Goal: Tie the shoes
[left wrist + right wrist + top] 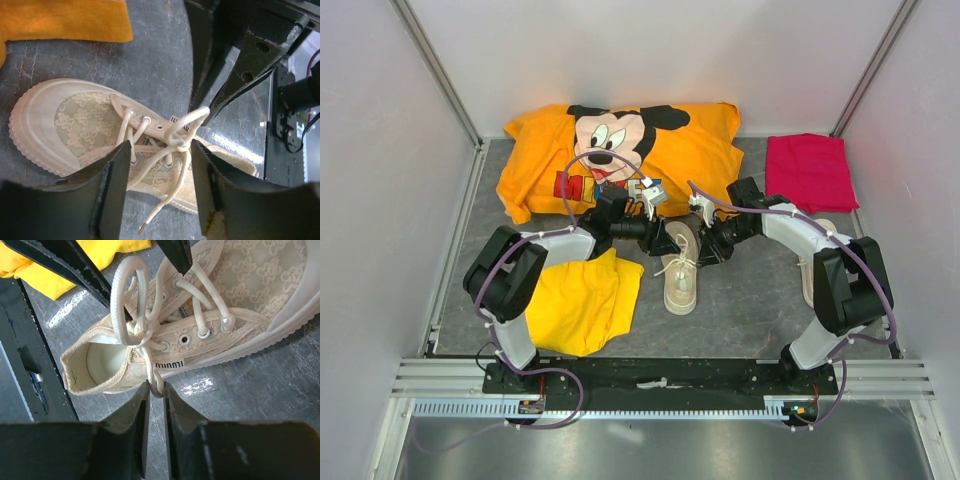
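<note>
you have one shoe point(680, 272) standing on its sole in the middle of the grey table point(750, 315), with both arms reaching in over it from either side. the other shoe point(807, 283) sits off to the right and is mostly hidden behind the right arm, so you see only a pale strip of it. your right gripper point(156, 390) is nearly closed, and its two fingers pinch a thin strand of the white lace point(150, 365) just beside the shoe's side, close to the small printed label. that strand runs up to a knot point(142, 335) above the top eyelets. from the knot a large loop point(124, 292) stands upright next to one of the left gripper's dark fingers; you cannot tell from these views whether it touches that finger. your left gripper point(159, 152) hangs over the lacing with its fingers well apart, one on each side of the crossed laces, and it grips nothing. a free lace end point(146, 226) with a small tip trails off the side of the shoe onto the table, between those two fingers. in the left wrist view the rounded toe cap points left and the lace upper shows clearly. yellow shorts point(582, 305) lie to the left of the shoe, near it but apart. an orange mickey shirt point(620, 160) lies at the back, and a folded pink cloth point(810, 172) lies at the back right.
</note>
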